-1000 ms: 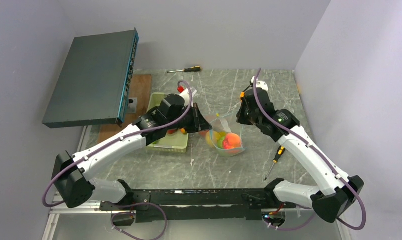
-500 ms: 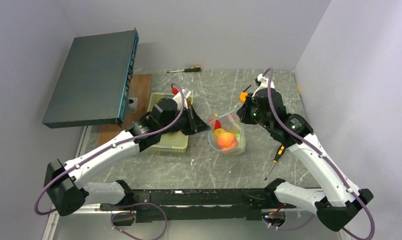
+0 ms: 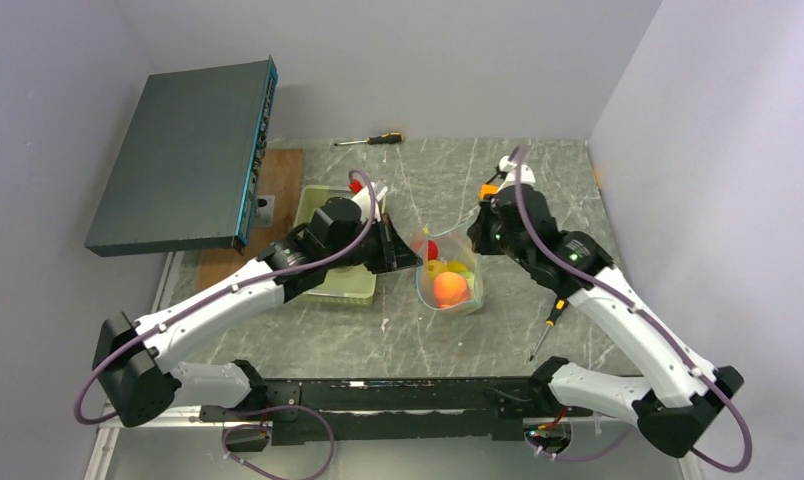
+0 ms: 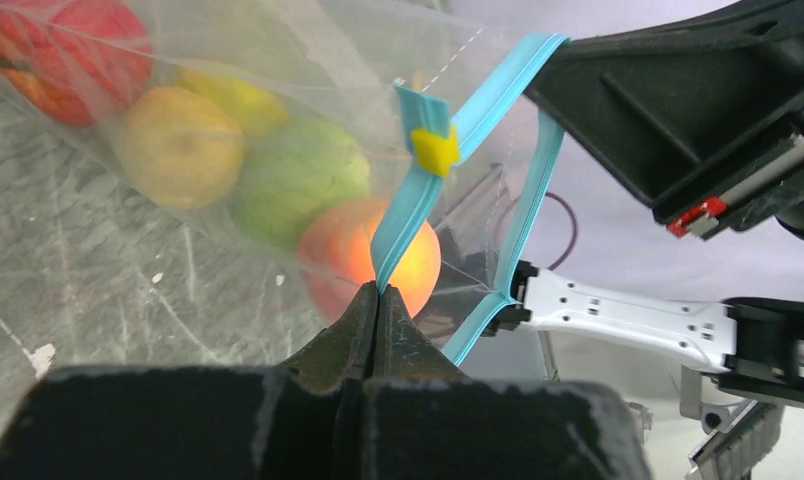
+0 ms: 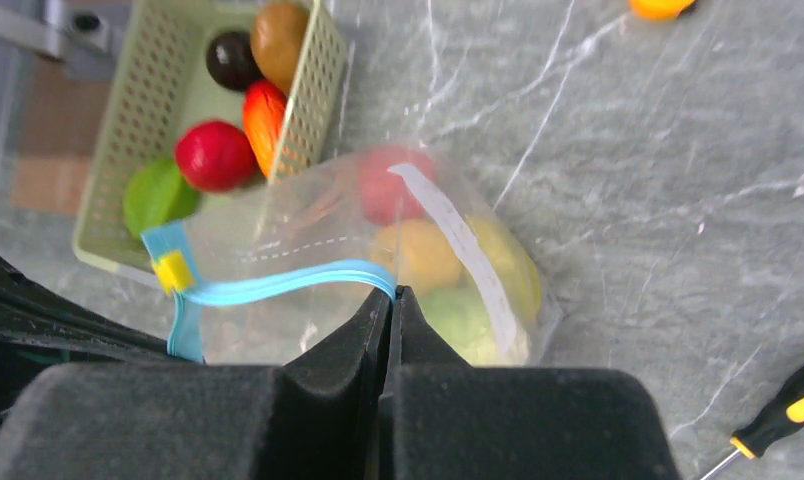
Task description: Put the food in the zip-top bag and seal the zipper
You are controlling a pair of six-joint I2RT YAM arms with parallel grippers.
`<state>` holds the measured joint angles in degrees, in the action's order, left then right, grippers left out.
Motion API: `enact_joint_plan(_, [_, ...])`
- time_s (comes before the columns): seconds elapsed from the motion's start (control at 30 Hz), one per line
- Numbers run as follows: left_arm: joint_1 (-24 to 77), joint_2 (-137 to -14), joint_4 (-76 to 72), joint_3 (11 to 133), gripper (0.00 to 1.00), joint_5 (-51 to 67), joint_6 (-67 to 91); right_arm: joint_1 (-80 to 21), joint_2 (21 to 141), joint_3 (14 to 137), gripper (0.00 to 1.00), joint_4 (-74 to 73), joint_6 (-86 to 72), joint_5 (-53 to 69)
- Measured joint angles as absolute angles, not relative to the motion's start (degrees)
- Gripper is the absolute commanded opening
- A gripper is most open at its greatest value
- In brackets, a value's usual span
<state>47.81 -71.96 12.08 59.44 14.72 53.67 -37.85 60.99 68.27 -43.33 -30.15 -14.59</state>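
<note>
A: Surface and room?
B: Grey veined table [image 3: 418,330], pale walls [image 3: 428,60] on three sides. Dark flat case [image 3: 183,155] propped at far left above a wooden board [image 3: 283,165]. One screwdriver [image 3: 370,140] by the back wall, second screwdriver [image 3: 550,318] toward the near right.
A: Task item?
B: Clear zip-top bag [image 3: 450,275], mid-table, just right of the green tray [image 5: 128,110]. Some food [image 4: 178,145] inside, more in the tray.
A: Tools?
B: Both closed on the zipper [image 4: 408,215]: left gripper [image 4: 378,298] at the end nearer the yellow slider [image 4: 434,148], right gripper [image 5: 393,300] at the other.
</note>
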Motion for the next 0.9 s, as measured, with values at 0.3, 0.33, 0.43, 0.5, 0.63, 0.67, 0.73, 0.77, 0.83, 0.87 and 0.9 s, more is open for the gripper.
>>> enact_joint_plan(0.3, [47.92, -68.66, 9.04, 57.47, 0.00, 13.76, 54.41, -37.98, 59.53, 68.23, 0.00, -41.95, -29.56, -18.65])
enact_joint_plan(0.33, [47.90, -68.93, 9.08, 56.71, 0.00, 13.85, 54.63, -37.98, 60.49, 67.51, 0.00, -41.95, -29.56, -18.63])
enact_joint_plan(0.43, [47.83, -70.04, 10.20, 55.88, 0.00, 14.28, 54.76, -37.98, 63.70, 66.08, 0.00, -42.50, -29.54, -18.59])
enact_joint_plan(0.5, [47.81, -70.13, 11.38, 56.27, 0.00, 14.31, 54.57, -38.04, 64.10, 66.11, 0.00, -42.59, -29.52, -18.52])
enact_joint_plan(0.63, [47.88, -69.54, 13.17, 59.40, 0.00, 13.96, 53.63, -38.26, 60.38, 66.50, 0.00, -41.52, -28.99, -18.17])
enact_joint_plan(0.67, [47.88, -68.90, 13.19, 59.90, 0.00, 13.58, 53.36, -38.26, 59.18, 66.50, 0.00, -41.15, -28.91, -18.15])
enact_joint_plan(0.73, [47.88, -67.55, 13.17, 60.10, 0.00, 13.10, 53.15, -38.33, 56.55, 66.50, 0.00, -40.21, -28.91, -18.15])
enact_joint_plan(0.77, [47.88, -66.85, 13.17, 60.10, 0.00, 12.73, 53.04, -38.41, 55.57, 66.50, 0.00, -39.81, -28.91, -18.11])
enact_joint_plan(0.83, [47.86, -66.39, 13.13, 60.10, 0.03, 12.56, 52.82, -38.63, 54.52, 66.48, 0.00, -39.33, -28.95, -18.04])
enact_joint_plan(0.87, [47.86, -66.35, 13.17, 60.10, 0.13, 12.49, 52.60, -38.72, 54.28, 66.28, 0.00, -39.03, -28.95, -18.02])
enact_joint_plan(0.9, [47.81, -66.37, 13.32, 60.07, 0.24, 12.19, 52.12, -38.74, 54.17, 65.89, 0.00, -38.74, -28.95, -18.02])
